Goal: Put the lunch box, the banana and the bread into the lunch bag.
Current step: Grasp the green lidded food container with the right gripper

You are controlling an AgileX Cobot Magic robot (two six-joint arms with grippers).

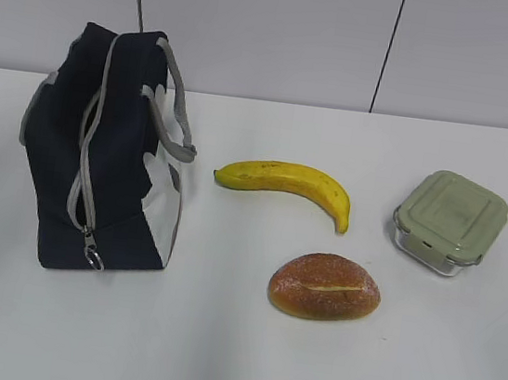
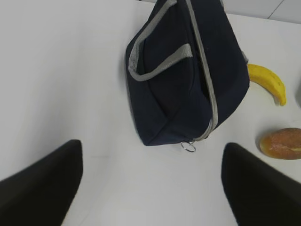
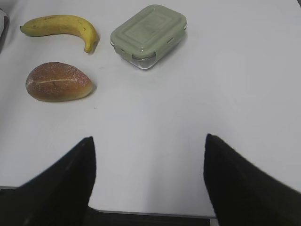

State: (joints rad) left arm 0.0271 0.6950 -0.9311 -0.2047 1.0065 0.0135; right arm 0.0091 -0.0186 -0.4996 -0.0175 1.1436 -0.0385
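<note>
On table (image 1: 232, 356): lunch bag (image 1: 99, 156) left, unzipped; banana (image 1: 285, 181), bread (image 1: 325, 286), lunch box (image 1: 449, 221) right, unpacked. Left gripper (image 2: 151, 186), right gripper (image 3: 146, 181) agape, empty.

A plain white worktop (image 1: 214, 353) fills the lower two thirds of the exterior view. Behind it, across the top of the frame, stands a pale grey wall (image 1: 275, 33) of flat panels, split by two thin dark seams (image 1: 388, 48) running nearly upright.
</note>
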